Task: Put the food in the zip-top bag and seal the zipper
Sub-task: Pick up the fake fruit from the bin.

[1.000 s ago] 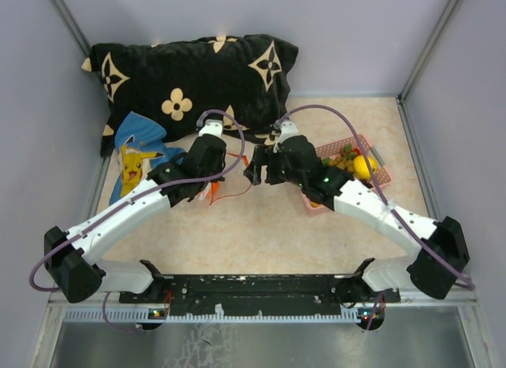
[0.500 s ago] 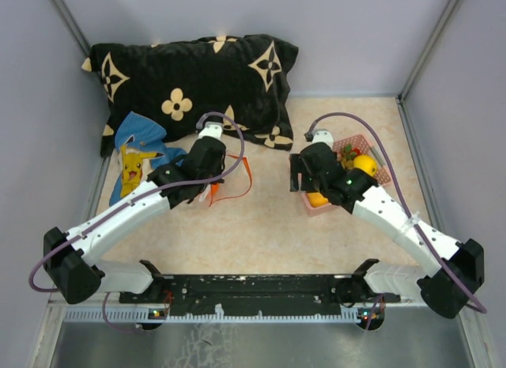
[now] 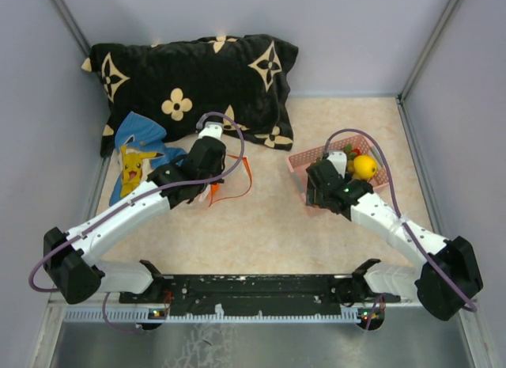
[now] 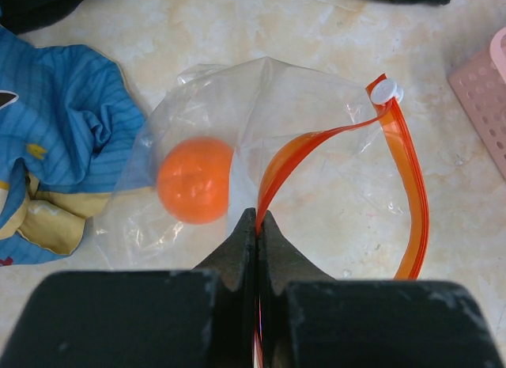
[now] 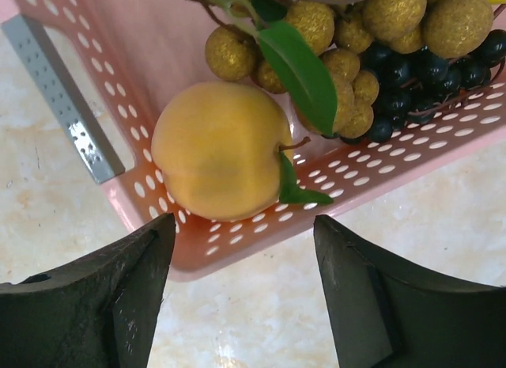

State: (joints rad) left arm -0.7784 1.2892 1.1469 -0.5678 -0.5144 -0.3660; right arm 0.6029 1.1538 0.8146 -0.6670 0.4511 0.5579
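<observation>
The clear zip-top bag (image 4: 316,146) lies on the table with an orange ball (image 4: 194,180) inside. Its orange-red zipper (image 4: 411,186) loops open, with a white slider (image 4: 387,90) at the far end. My left gripper (image 4: 258,214) is shut on the zipper strip; it also shows in the top view (image 3: 212,187). My right gripper (image 5: 243,225) is open and empty just above the near edge of the pink basket (image 5: 118,51). The basket holds a yellow-orange fruit (image 5: 217,150), brownish-tan balls (image 5: 379,28) and dark berries (image 5: 411,67). A lemon (image 3: 364,166) shows in the top view.
A black pillow with tan flowers (image 3: 190,75) lies along the back. A blue cartoon-print cloth (image 3: 138,158) sits left of the bag. The basket (image 3: 299,158) stands at the right, near the enclosure's right wall.
My right gripper has moved away from the bag's mouth, to the right and nearer, and now hovers open at the basket. The left gripper has not moved.
</observation>
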